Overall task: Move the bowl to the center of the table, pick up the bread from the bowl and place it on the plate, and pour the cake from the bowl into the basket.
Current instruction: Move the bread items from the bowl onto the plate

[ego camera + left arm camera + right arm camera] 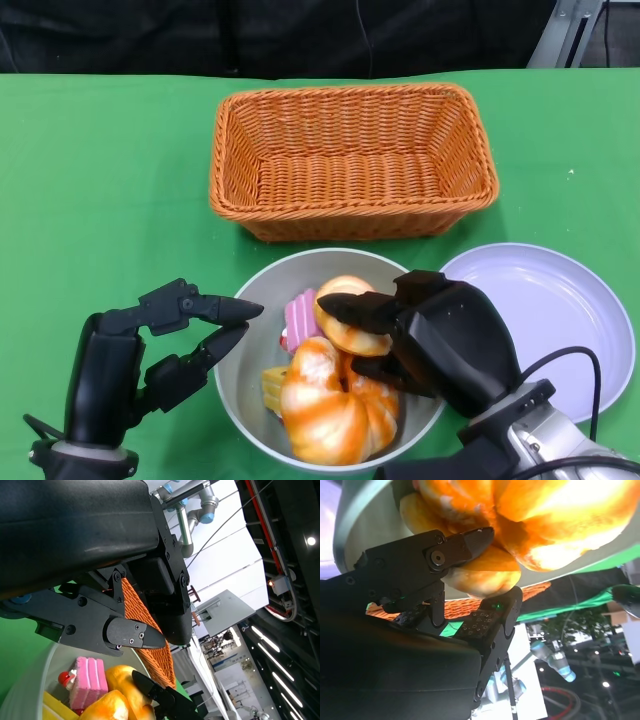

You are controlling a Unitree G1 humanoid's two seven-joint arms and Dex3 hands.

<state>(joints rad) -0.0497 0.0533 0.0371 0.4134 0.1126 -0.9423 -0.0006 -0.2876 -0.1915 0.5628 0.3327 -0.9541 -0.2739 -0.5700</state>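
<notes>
The fingers (352, 308) of the right hand (425, 335) are closed around a round bread roll (348, 325) inside the bowl (255, 300): one finger lies over the roll, others come from below it, and the right wrist view shows the same pinch from underneath. So the bread to be moved is already between these fingers, and the plate (560, 310) waits just on the right of the bowl, touching or nearly touching its rim. The right hand is clearly the nearer one for that move.

The left hand (165, 350) stands at the left rim of the bowl with its fingers apart; they hold nothing, though I cannot tell if the lower ones touch the rim.

In the bowl there is also a big croissant (330, 405) at the near side, its long axis running roughly toward the near edge of the table, a pink cake slice (298, 320) and a yellow piece (274, 388), half hidden. The basket (350, 160) sits behind the bowl, toward the far edge.

The right hand hides where the roll meets the croissant, so one may drag the other.
</notes>
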